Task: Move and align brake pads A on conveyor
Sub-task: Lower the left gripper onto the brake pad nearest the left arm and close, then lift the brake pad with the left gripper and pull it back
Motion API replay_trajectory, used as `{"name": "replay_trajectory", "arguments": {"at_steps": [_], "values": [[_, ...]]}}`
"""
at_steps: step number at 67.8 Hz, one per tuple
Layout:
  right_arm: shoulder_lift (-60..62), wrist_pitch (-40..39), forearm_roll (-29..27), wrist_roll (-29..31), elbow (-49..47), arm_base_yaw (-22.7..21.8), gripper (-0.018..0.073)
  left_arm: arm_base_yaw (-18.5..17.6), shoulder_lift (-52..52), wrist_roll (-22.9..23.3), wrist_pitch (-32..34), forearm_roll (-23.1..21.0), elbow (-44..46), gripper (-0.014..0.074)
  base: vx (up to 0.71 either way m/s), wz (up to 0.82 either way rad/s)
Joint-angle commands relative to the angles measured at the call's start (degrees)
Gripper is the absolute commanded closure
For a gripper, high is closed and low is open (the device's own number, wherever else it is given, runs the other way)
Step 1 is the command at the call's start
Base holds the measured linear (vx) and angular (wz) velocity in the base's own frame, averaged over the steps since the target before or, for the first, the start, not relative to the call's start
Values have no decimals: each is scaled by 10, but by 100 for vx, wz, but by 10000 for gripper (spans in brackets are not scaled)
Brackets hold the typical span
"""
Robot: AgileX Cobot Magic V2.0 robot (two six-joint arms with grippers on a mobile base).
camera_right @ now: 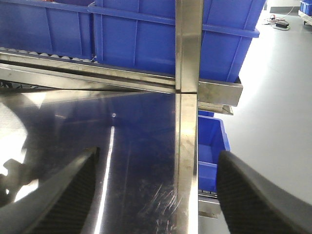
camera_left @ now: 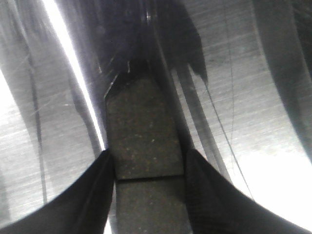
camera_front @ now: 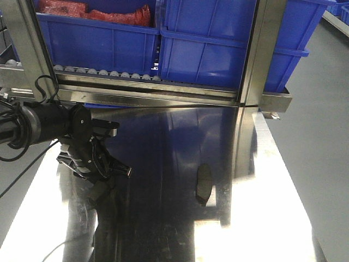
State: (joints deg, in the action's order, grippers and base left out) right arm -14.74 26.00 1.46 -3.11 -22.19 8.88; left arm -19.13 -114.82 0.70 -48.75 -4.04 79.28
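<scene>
- Black fingers (camera_left: pixel 92 200) of the left jaws fill the bottom of the left wrist view. They press from both sides on one brake pad (camera_left: pixel 144 131), close to its cross groove, so these jaws are clamped on it.
- Most of this pad's length sticks out ahead of the fingers, over the mirror-like steel tabletop (camera_left: pixel 263 97). Whether it touches the steel or hangs just above it, I cannot tell.
- Risk, in my judgement: the grip is only on two thin edges, so the pad can swivel or slide out during a fast carry. It would then land crooked or drop on the steel.
- Risk: the free end can strike something on the way, for example the steel frame post (camera_front: pixel 262 54), and turn in the grip.
- Risk: only a strip of the conveyor is in view, under the blue bins, so alignment there cannot be checked from here. Bright reflections on the tabletop can also mislead about height.
- A second brake pad (camera_front: pixel 204 182) lies flat on the tabletop, right of centre in the front view, well apart from the left arm.
- Right jaws stand wide apart with nothing between them; their fingers (camera_right: pixel 63 195) frame bare steel.
- Count: two brake pads are visible, one held and one lying. There are two pairs of jaws, and at least two blue bins (camera_front: pixel 103 46) behind the tabletop, one with red bags (camera_front: pixel 92 11).
</scene>
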Motion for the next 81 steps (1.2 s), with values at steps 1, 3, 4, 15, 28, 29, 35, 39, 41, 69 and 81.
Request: {"name": "replay_trajectory", "arguments": {"at_steps": [1, 3, 4, 15, 28, 29, 35, 39, 41, 69, 81], "values": [[-6, -42, 4, 0, -15, -3, 54, -3, 45, 3, 7, -5, 15, 605, 0, 0], [-6, -42, 4, 0, -15, -3, 54, -3, 52, 3, 7, -5, 15, 604, 0, 0], [-6, -42, 4, 0, -15, -3, 54, -3, 56, 3, 9, -6, 14, 604, 0, 0], [-6, -42, 4, 0, -15, -3, 54, -4, 143, 3, 47, -11, -30, 604, 0, 0], [-6, -42, 4, 0, -15, -3, 54, -2, 252, 4, 78, -11, -121, 604, 0, 0], [-6, -42, 4, 0, -15, -3, 54, -2, 260, 5, 81, -11, -129, 604, 0, 0], [-6, -42, 4, 0, -15, -3, 54, -2, 314, 20, 104, -10, -186, 603, 0, 0], [-6, -42, 4, 0, -15, -3, 54, -2, 349, 24, 119, -10, -223, 603, 0, 0], [-6, -42, 4, 0, -15, -3, 54, -2, 367, 27, 126, -10, -241, 603, 0, 0], [-6, -42, 4, 0, -15, -3, 54, -2, 657, 37, 147, -18, -426, 603, 0, 0], [-6, -42, 4, 0, -15, -3, 54, -2, 807, 49, 147, -36, -480, 603, 0, 0]]}}
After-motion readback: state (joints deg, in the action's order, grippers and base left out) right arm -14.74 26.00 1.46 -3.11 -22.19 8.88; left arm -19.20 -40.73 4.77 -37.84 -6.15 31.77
